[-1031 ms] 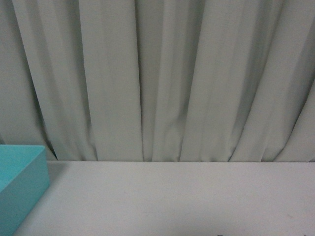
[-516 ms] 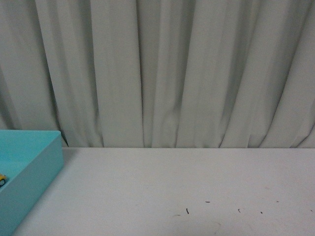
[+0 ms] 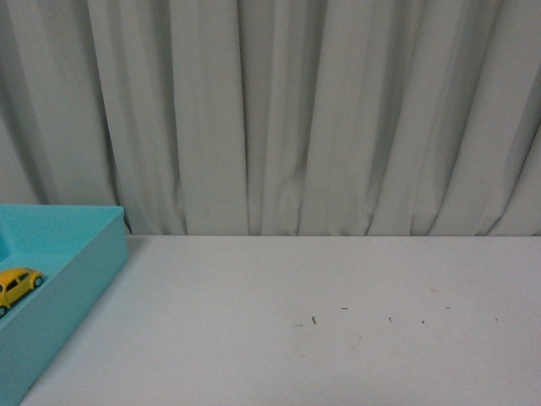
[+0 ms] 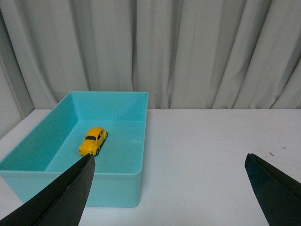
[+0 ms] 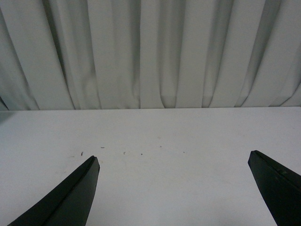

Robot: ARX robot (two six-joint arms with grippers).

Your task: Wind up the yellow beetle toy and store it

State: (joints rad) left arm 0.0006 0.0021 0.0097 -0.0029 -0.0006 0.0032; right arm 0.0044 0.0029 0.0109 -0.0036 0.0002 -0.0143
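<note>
The yellow beetle toy [image 4: 93, 140] lies on its wheels inside a turquoise box [image 4: 117, 183]. In the front view the toy [image 3: 19, 284] shows at the far left, inside the same box [image 3: 80, 279]. My left gripper [image 4: 169, 157] is open and empty, held back from the box with its jaws wide apart. My right gripper [image 5: 173, 157] is open and empty over bare white table. Neither gripper shows in the front view.
The white table [image 3: 321, 338] carries a few small dark specks [image 3: 314, 320] near its middle. A grey pleated curtain [image 3: 296, 110] hangs along the far edge. The box stands at the table's left side.
The front view has tilted downward: more table shows, the box has slid further into view, and the yellow toy inside it now shows.
</note>
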